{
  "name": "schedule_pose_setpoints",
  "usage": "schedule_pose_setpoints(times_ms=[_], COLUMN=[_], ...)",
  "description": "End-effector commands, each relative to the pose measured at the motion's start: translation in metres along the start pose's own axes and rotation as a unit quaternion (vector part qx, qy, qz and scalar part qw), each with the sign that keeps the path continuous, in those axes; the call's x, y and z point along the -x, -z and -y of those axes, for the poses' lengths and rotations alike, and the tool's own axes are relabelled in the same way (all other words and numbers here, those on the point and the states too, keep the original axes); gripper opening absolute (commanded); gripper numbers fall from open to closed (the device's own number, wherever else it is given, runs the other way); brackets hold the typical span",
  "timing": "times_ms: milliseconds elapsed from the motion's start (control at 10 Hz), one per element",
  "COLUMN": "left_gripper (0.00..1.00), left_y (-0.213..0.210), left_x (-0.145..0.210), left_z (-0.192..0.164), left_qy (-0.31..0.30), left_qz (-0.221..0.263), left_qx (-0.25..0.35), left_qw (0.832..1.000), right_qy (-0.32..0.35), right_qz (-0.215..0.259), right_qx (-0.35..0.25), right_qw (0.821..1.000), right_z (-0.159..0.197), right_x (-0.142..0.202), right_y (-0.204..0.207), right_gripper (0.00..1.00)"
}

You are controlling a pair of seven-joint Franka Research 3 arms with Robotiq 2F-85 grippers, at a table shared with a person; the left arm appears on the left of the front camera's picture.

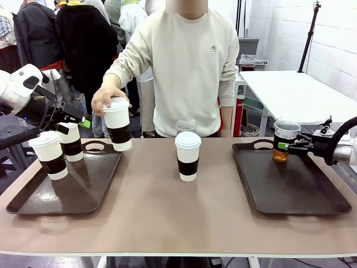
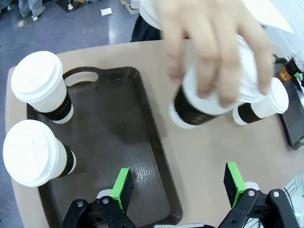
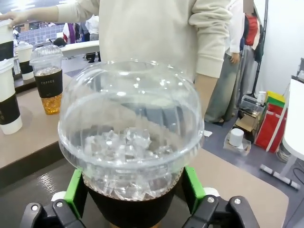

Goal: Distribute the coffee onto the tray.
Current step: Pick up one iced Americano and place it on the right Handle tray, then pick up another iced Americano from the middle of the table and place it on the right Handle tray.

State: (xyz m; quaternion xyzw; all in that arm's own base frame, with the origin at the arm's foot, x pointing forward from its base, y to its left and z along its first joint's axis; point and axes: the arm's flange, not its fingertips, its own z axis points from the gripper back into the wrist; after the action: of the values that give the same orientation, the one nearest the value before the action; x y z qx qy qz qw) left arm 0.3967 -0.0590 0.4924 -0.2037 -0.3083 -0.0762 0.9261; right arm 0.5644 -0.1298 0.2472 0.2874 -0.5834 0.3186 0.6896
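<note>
On L tray (image 1: 83, 195) 2 lidded cups (image 1: 49, 156); L pincer (image 2: 178, 179) open, R pincer (image 3: 134, 190) grips iced-drink cup (image 3: 130, 142).

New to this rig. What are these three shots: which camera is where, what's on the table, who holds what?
This is a two-armed robot sharing a table with a person. The front view looks across the table from the robot's side. The two wrist views come from cameras on each arm, looking along its fingers. The left gripper hangs open above the left tray's edge, where two white cups stand. The person's hand holds a third white cup, tilted, at that tray's far corner. A fourth white cup and a clear cup stand on the table between the trays. The right gripper is shut on another clear cup, iced, at the right tray's far edge.
</note>
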Motion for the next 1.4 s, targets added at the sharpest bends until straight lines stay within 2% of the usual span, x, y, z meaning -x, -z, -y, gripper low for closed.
schedule_pose_setpoints(times_ms=[0, 400, 900, 1100, 1300], left_gripper=[1.00, 1.00, 1.00, 1.00, 1.00], left_y=[0.000, 0.000, 0.000, 0.000, 0.000], left_x=[0.000, 0.000, 0.000, 0.000, 0.000], left_z=[-0.001, -0.001, -0.001, -0.001, -0.001], left_qy=[-0.004, -0.004, -0.004, -0.004, -0.004], left_qz=[0.002, 0.002, 0.002, 0.002, 0.002], left_qx=[0.001, 0.001, 0.001, 0.001, 0.001], left_qw=[1.000, 1.000, 1.000, 1.000, 1.000], right_qy=[0.018, 0.024, 0.039, 0.026, 0.043], right_qz=[-0.018, -0.018, -0.022, -0.033, -0.063], right_qx=[0.008, 0.025, 0.036, 0.048, 0.056], right_qw=[1.000, 0.999, 0.998, 0.998, 0.996], right_z=[-0.007, -0.007, -0.030, -0.047, -0.067], right_x=[-0.005, -0.005, -0.007, -0.014, -0.026], right_y=[-0.008, -0.025, -0.047, -0.057, -0.062], right_gripper=[1.00, 1.00, 1.00, 1.00, 1.00])
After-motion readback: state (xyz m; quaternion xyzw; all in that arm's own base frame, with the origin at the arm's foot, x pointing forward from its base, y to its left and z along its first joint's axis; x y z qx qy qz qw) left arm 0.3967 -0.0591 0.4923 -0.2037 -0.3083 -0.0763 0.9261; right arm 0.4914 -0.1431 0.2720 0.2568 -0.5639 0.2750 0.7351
